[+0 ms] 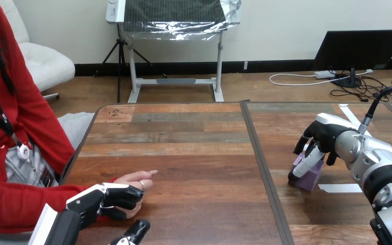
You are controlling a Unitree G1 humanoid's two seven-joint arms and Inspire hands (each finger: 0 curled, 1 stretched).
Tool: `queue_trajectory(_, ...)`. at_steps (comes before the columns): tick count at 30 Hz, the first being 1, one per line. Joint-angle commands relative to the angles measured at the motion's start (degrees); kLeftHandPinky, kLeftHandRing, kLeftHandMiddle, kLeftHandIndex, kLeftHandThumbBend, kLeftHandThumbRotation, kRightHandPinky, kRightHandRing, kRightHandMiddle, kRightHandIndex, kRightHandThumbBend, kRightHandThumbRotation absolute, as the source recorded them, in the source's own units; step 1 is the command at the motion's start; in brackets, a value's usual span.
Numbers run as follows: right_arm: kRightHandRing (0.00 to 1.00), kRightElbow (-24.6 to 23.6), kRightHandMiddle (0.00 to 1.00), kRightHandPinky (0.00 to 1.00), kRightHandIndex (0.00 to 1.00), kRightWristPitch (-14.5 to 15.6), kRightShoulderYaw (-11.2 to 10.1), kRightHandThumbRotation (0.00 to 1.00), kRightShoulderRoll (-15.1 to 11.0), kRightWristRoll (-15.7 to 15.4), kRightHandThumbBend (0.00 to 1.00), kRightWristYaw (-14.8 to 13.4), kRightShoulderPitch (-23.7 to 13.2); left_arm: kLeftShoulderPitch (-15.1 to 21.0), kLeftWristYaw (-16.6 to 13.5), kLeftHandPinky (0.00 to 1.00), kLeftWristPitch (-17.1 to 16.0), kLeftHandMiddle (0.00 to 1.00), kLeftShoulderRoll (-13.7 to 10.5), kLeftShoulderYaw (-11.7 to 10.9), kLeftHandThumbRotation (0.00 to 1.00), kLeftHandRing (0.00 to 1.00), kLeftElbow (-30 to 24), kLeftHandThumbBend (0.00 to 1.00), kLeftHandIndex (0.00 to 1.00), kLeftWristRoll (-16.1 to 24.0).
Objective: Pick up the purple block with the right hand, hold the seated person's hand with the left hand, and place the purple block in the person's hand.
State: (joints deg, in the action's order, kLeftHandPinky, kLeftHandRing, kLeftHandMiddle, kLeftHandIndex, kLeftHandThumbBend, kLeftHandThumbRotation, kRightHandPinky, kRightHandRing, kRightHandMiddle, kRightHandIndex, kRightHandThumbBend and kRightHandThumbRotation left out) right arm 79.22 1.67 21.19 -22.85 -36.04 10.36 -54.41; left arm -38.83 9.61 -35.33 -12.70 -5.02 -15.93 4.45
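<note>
Purple and cube-shaped, the small block (312,179) sits on the brown wooden desk (194,153) near its right edge. The robot's right hand (324,137) arches over it, fingers curled down around its top. Near the desk's left edge, the left hand (109,196) has its fingers curled around the person's hand (139,179), which is held above the desk.

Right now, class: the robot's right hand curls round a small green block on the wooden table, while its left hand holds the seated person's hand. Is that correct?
Not quite: the head view shows a small purple block, not a green one. The rest stands: the right hand curls round it on the wooden table, while the left hand holds the person's hand.
</note>
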Motion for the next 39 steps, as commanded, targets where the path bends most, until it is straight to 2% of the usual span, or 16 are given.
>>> queue_trajectory(1,0.59,-0.7,0.65,0.54,0.65,-0.5,0.3,0.10,-0.8,-0.1,0.95,0.1,-4.2,1.9,0.2,0.58,-1.2,0.66,-0.2,0.2,0.29,0.65,-0.4,0.51,0.60,-1.5)
queue_trajectory(6,0.58,-0.7,0.64,0.52,0.65,-0.3,0.4,0.09,-0.8,-0.2,0.94,0.1,-4.2,1.9,0.4,0.58,-1.3,0.66,-0.2,0.2,0.28,0.66,-0.4,0.52,0.60,-1.6)
queue_trajectory(14,0.60,-0.6,0.65,0.55,0.64,-0.3,1.2,0.08,-1.0,-0.7,0.91,0.1,-4.2,1.6,0.5,0.59,-0.9,0.67,-0.2,-0.1,0.27,0.66,-1.0,0.52,0.61,-1.5)
queue_trajectory(23,0.62,-0.5,0.67,0.56,0.65,0.3,2.1,0.07,-0.9,-1.4,0.87,1.4,-4.5,2.2,0.8,0.59,-1.9,0.67,-0.5,-0.3,0.27,0.67,-0.1,0.51,0.61,-1.6)
queue_trajectory(39,0.63,-0.6,0.69,0.56,0.68,0.2,2.7,0.08,-1.0,-1.9,0.89,1.7,-4.8,2.3,0.6,0.59,-2.2,0.67,-0.3,-0.5,0.27,0.66,0.1,0.50,0.61,-1.1)
